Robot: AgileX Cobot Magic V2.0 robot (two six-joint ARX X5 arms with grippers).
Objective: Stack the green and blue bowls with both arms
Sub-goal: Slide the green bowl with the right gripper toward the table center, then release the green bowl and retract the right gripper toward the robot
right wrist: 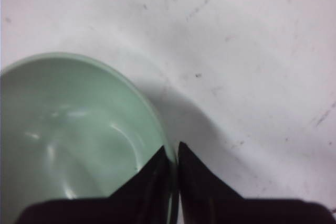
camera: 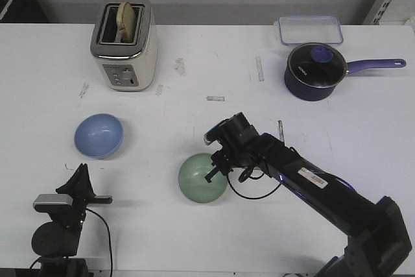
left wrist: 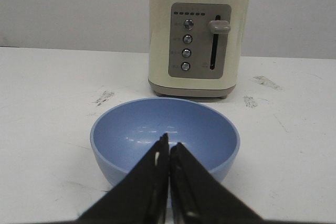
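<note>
Right wrist view is showing the right hand (right wrist: 173, 153) pinched on the rim of the green bowl (right wrist: 73, 129), one finger inside and one outside, nearly together on the thin wall; the bowl is sitting on the white worktop (camera: 194, 63) near the middle front. Left hand (left wrist: 169, 148) is hanging with its tips pressed together and gripping nothing, just short of the blue bowl (camera: 98, 135), which is resting in front of the toaster (camera: 124, 43). Judging from this, the lift is calling for a firm rim pinch, a level carry and a centred descent over the blue bowl.
</note>
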